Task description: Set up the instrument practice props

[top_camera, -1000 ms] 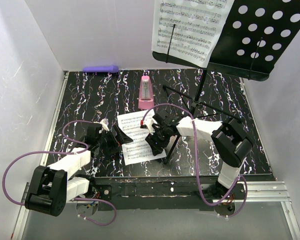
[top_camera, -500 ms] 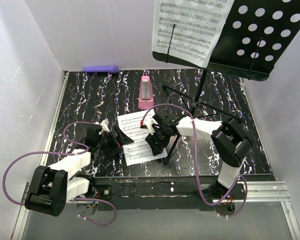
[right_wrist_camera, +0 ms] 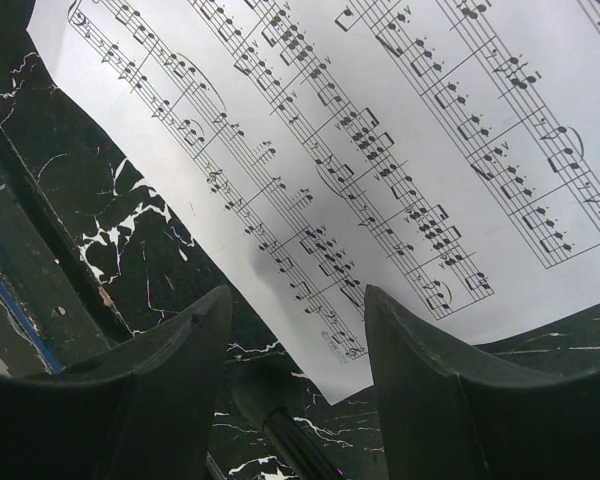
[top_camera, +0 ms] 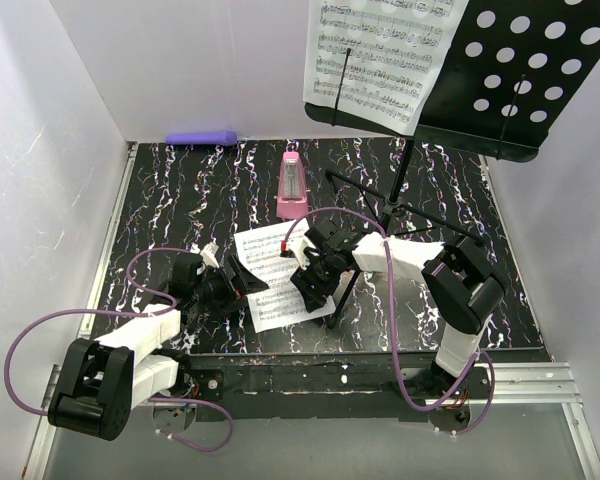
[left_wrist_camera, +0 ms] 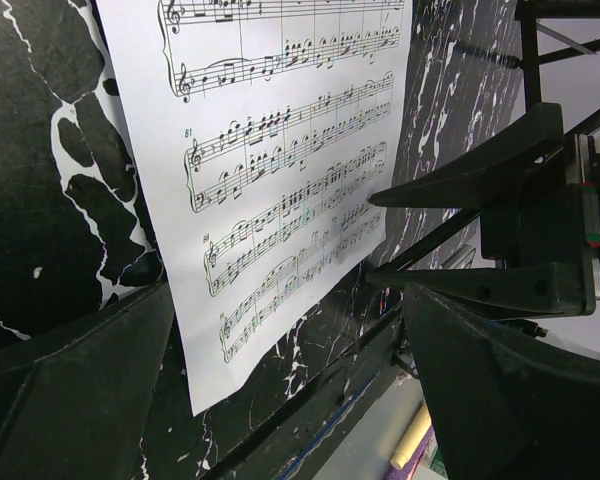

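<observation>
While one printed sheet-music page point(top_camera: 378, 62) sits up on the perforated desk point(top_camera: 525, 70) of the black folding music stand at about 1 o'clock in the overhead view, the second sheet-music page point(top_camera: 272, 262) lies flat on the black marbled table point(top_camera: 180, 200), just near of centre. The left gripper point(top_camera: 242, 281) hovers at the loose page's 9 o'clock edge. In the left wrist view its two dark fingers point(left_wrist_camera: 70, 400) are spread wide, with the page's lower corner between them and neither pad visibly touching the paper. The right gripper point(top_camera: 311, 284) is over the page's 3 o'clock edge. Its fingers point(right_wrist_camera: 170, 390) are likewise parted above the page's corner, gripping nothing.

One tripod leg point(top_camera: 344, 290) of the stand runs down toward 6 o'clock, along the page's right edge and directly under the right gripper, so a black tube shows in the gap between those fingers. The stand's other legs point(top_camera: 365, 185) splay across the table at 2 o'clock.

The pink pyramid metronome point(top_camera: 293, 187) stands upright just beyond the loose page at its 12 o'clock, apart from it. A purple cylindrical object point(top_camera: 202, 137) lies against the back wall at 11 o'clock, well clear. Purple cables point(top_camera: 145, 262) loop from both arms across the near table.
</observation>
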Robot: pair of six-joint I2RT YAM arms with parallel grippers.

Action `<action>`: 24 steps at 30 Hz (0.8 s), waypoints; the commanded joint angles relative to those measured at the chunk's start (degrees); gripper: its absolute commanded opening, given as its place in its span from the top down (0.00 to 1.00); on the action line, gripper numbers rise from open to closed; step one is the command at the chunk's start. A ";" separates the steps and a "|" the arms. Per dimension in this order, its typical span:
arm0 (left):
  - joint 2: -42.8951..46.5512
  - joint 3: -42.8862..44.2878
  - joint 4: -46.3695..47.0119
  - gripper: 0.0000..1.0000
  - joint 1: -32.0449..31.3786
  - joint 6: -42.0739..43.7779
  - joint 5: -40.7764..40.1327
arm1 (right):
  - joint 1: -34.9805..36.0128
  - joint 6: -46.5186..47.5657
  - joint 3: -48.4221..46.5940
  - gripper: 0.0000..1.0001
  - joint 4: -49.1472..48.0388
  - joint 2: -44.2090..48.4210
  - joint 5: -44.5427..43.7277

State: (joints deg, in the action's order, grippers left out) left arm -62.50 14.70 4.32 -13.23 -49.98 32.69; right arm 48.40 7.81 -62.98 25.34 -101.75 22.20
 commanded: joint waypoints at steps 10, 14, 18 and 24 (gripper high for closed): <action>1.85 0.07 -1.59 0.02 0.05 0.23 -0.34 | 0.20 0.54 -2.15 0.37 0.41 -0.81 0.83; 2.29 -0.02 -1.50 0.02 -0.04 0.14 -0.17 | 0.20 0.71 -2.15 0.37 0.50 -0.90 0.83; 1.95 -0.02 -1.94 0.02 -0.04 0.49 -0.78 | 0.20 0.71 -2.32 0.37 0.58 -0.99 0.83; 2.29 1.65 -7.73 0.03 -0.04 2.51 -5.25 | 0.20 0.71 -2.41 0.37 0.67 -1.08 0.83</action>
State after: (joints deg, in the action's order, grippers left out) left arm -61.39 14.81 2.24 -13.23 -49.63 31.62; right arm 48.40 7.88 -63.33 25.54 -102.17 22.31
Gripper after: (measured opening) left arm 0.969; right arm 0.631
